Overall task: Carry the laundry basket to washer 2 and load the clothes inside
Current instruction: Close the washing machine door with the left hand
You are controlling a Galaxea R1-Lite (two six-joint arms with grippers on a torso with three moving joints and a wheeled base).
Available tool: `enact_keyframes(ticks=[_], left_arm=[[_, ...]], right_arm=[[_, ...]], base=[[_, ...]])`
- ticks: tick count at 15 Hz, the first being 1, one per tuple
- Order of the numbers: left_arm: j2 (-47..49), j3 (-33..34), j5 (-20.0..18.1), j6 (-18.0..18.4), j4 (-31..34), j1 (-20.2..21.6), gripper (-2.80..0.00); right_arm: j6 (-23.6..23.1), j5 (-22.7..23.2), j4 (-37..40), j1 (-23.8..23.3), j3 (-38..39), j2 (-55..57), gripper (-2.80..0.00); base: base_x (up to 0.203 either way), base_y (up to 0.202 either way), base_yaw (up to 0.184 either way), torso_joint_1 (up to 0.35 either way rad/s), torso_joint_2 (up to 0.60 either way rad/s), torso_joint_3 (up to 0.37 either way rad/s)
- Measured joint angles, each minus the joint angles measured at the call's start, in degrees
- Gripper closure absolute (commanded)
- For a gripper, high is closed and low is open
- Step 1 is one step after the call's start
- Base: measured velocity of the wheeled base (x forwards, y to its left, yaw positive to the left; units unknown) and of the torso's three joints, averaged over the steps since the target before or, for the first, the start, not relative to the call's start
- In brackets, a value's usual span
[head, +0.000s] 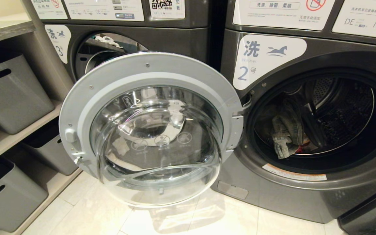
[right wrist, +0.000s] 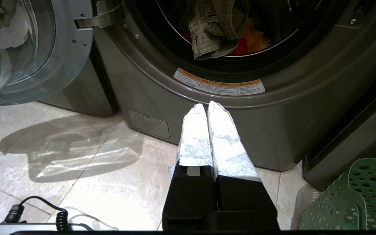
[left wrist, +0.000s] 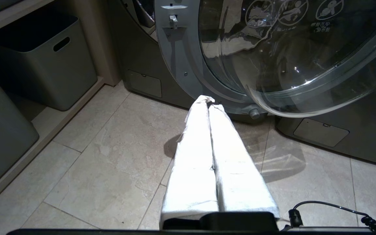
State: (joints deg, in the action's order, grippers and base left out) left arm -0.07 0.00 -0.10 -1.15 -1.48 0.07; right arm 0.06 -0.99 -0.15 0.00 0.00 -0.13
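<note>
Standing open at right in the head view: washer 2 [head: 305,130], its white label [head: 266,58] reading 洗, "Washer" and a large 2 beside a running horse. Hanging swung out to the left, across the neighbouring machine [head: 132,36] labelled 3: the round glass door [head: 152,130], with three circular warning pictograms printed on the glass. Lying inside the drum: the clothes [right wrist: 220,36] (grey-blue denim on top, red and yellow showing beneath). Running along the lower door rim: an orange-and-white warning sticker [right wrist: 219,85], its print too small to read. Sitting on the tiled floor [right wrist: 77,156] just beside the washer's right corner: the laundry basket [right wrist: 354,202], only its green perforated wall showing. Hovering low over the tiles, fingers pressed together and gripping nothing: the left gripper [left wrist: 209,101] below the door glass, the right gripper [right wrist: 207,106] in front of the sticker
</note>
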Motion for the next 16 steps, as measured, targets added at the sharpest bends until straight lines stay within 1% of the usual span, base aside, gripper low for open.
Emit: enact_keyframes(ticks=[16], left_arm=[[0.0,0.0,0.0,-0.04,0.0,0.0,0.0]], right_arm=[[0.53,-0.05,-0.01,0.0,0.0,0.02,0.0]], base=[[0.0,0.0,0.0,0.0,0.0,0.0]])
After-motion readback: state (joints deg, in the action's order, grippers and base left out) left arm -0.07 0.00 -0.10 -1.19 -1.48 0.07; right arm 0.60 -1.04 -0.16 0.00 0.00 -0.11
